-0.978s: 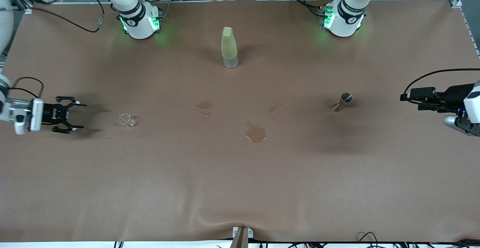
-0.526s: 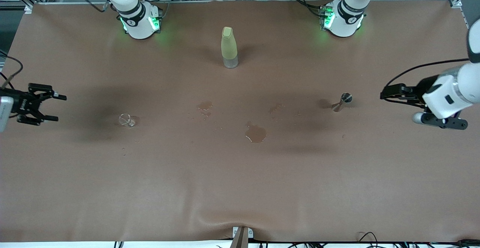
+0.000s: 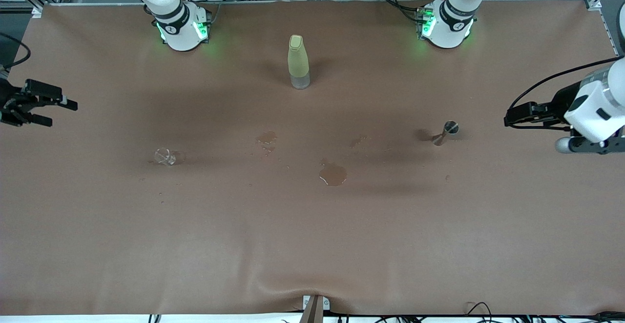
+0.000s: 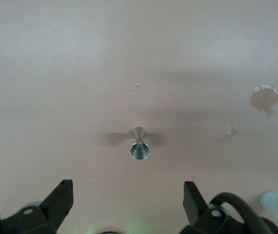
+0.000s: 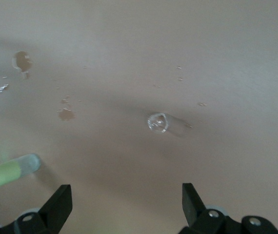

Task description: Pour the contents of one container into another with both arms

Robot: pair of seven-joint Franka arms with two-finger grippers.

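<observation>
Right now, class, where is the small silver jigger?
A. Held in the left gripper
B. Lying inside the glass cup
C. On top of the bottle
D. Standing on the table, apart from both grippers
D: the jigger stands alone on the brown table, with the open left gripper off to its side and the right gripper at the table's other end.

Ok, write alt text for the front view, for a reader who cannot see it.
Both arms hang empty at the ends of a brown table: the right tool open at one end, the left tool at the other. The glass cup and silver jigger stand apart, with spilled puddles between them and a yellow-green bottle nearer the bases.
</observation>
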